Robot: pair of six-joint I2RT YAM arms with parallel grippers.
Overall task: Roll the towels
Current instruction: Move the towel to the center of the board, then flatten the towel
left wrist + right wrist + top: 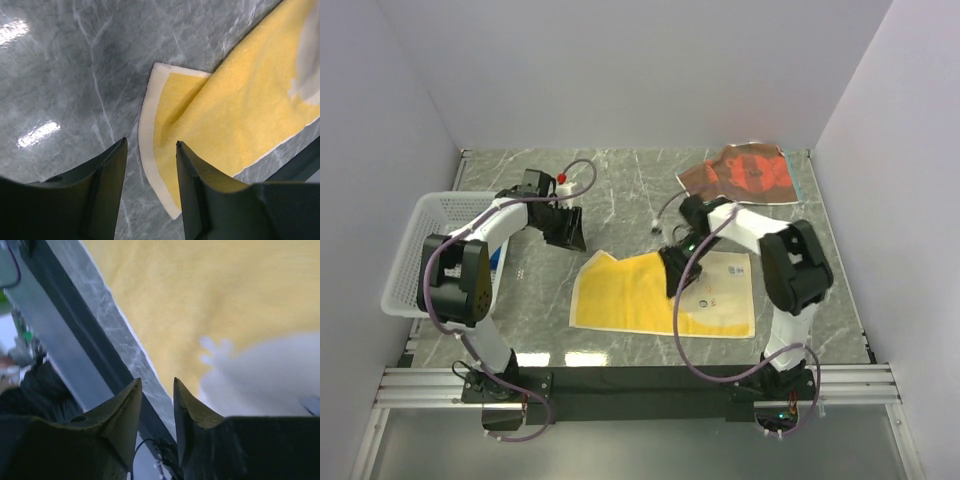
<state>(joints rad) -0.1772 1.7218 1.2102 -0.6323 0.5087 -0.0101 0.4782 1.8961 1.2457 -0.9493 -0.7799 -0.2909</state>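
Note:
The yellow towel (640,295) lies spread flat on the table near the front, a pale cream figure printed on it at the right. One corner is folded over, showing a cream border (147,115). My left gripper (570,238) hovers just off the towel's far left corner. It is open (150,145) and nothing is between its fingers. My right gripper (672,278) is over the middle of the towel, open (157,382) and empty, above the yellow cloth (200,300). The brown-and-orange patterned towel (740,173) lies at the back right. A strip of blue cloth (498,262) shows at the basket.
A white mesh basket (415,250) stands at the left edge. A small white and red cable fitting is attached to the left arm. The table's front rail (65,340) runs close to the right gripper.

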